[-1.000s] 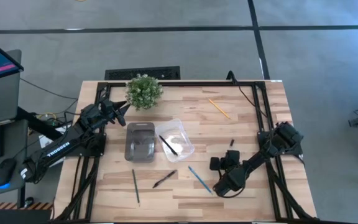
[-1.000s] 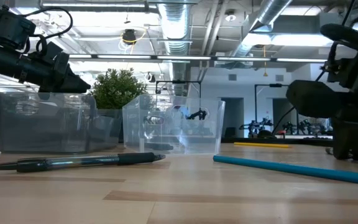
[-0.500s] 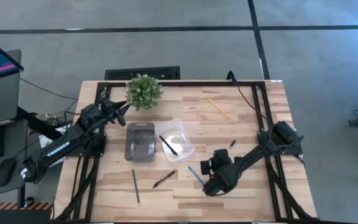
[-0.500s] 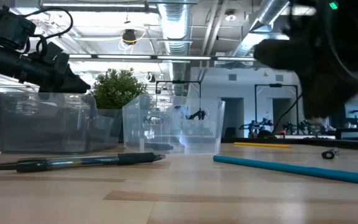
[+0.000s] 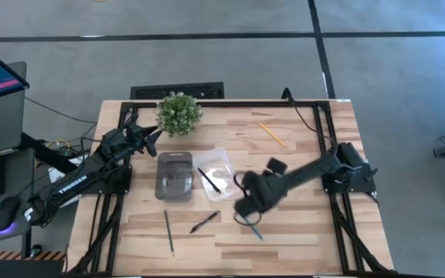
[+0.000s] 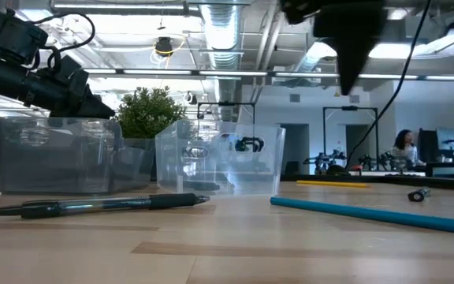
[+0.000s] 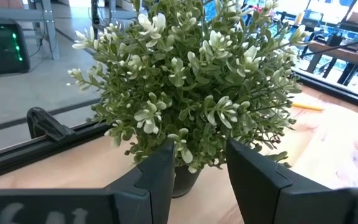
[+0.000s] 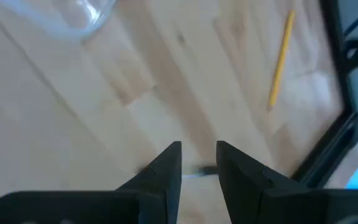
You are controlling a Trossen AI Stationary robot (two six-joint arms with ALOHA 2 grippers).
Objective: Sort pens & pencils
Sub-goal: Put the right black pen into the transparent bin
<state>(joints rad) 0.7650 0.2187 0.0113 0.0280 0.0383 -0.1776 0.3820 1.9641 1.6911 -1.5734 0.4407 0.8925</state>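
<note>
The right tool [image 5: 242, 208] hangs above the surface [image 5: 300, 154] beside the blue pencil [image 5: 252, 227], fingers slightly parted, empty. The left tool [image 5: 154, 133] waits open by the plant [image 5: 179, 113]. One pen [image 5: 209, 180] lies in the clear bin [image 5: 226, 185]; another pen [image 5: 204, 222] lies on the wood.

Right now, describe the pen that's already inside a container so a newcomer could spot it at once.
On the wooden table, find the potted plant at the far edge; just below it stand two clear bins side by side. The pen lies diagonally in the lighter bin, the only black pen inside a container; the tinted bin beside it holds none.
</note>
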